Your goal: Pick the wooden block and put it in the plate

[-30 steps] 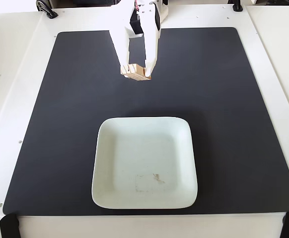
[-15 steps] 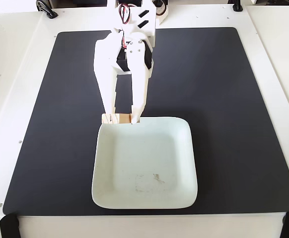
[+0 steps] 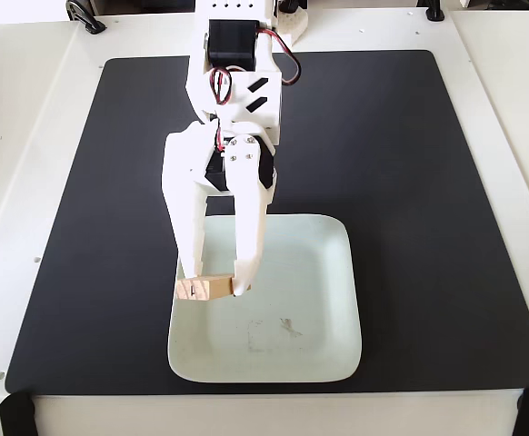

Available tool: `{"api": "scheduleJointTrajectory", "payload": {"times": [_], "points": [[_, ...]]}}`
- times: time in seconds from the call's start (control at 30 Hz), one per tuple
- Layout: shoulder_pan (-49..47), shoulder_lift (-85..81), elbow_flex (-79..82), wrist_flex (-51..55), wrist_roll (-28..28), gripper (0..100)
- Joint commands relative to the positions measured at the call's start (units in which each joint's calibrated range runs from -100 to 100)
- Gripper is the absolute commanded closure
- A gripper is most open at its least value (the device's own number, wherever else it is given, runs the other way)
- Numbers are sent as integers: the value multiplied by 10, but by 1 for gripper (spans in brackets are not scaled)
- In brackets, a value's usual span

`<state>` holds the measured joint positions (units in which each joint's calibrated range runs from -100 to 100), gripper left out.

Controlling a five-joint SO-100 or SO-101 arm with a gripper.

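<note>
In the fixed view the white arm reaches down from the top over the pale mint square plate (image 3: 310, 300). My gripper (image 3: 214, 283) is shut on the wooden block (image 3: 204, 289), a small tan bar held crosswise between the two white fingers. The block hangs over the plate's left part, near its left rim. I cannot tell whether it touches the plate's surface. A faint smudge shows on the plate toward its front.
The plate lies on a large black mat (image 3: 410, 182) on a white table (image 3: 10, 136). Black clamps sit at the front corners (image 3: 14, 413) and the back edge. The mat is bare left and right of the arm.
The arm has stretched forward from the back of the mat, carrying the block from the mat's far part, past the plate's far rim, to over the plate's left side.
</note>
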<state>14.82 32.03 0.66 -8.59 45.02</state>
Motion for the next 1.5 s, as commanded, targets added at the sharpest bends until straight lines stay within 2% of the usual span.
{"api": "scheduleJointTrajectory", "payload": {"times": [0.0,0.7,0.77,0.9,1.0,1.47], "points": [[-8,10,-58,-7,-1,99],[-10,20,-75,-8,-1,99],[-10,20,-75,-8,-1,95],[-10,20,-75,-8,-1,79],[-8,20,-75,-8,-1,71],[-6,20,-75,-8,-1,71]]}}
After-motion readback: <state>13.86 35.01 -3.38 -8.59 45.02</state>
